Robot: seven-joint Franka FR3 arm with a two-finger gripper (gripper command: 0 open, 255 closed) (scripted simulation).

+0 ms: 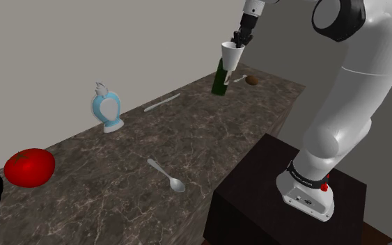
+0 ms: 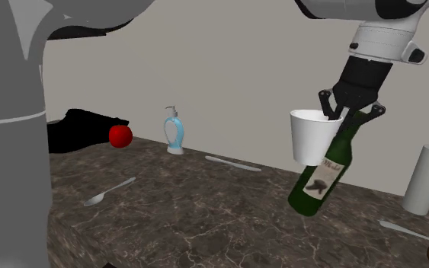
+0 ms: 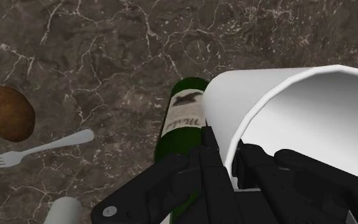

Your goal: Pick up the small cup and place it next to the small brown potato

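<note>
Fingers (image 3: 212, 159) of the gripper (image 3: 227, 153) pinch the rim of the white cup (image 2: 315, 135), held aloft just beside the green bottle (image 2: 323, 179); the brown potato (image 1: 253, 81) lies near that bottle on the dark marbled counter (image 1: 118, 160); a plain grey wall (image 1: 83, 42) rises behind the bottle.

Green bottle (image 1: 220, 82), fork (image 3: 41, 149), spoon (image 1: 166, 175), tomato (image 1: 29, 167) — marble counter (image 1: 138, 149).

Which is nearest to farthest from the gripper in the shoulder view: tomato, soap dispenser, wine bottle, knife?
From the gripper, clasping the white cup:
1. Green wine bottle, right beneath the cup.
2. Knife, left of the bottle on the counter.
3. Blue soap dispenser, farther left.
4. Red tomato, at the counter's lower-left end.
</note>
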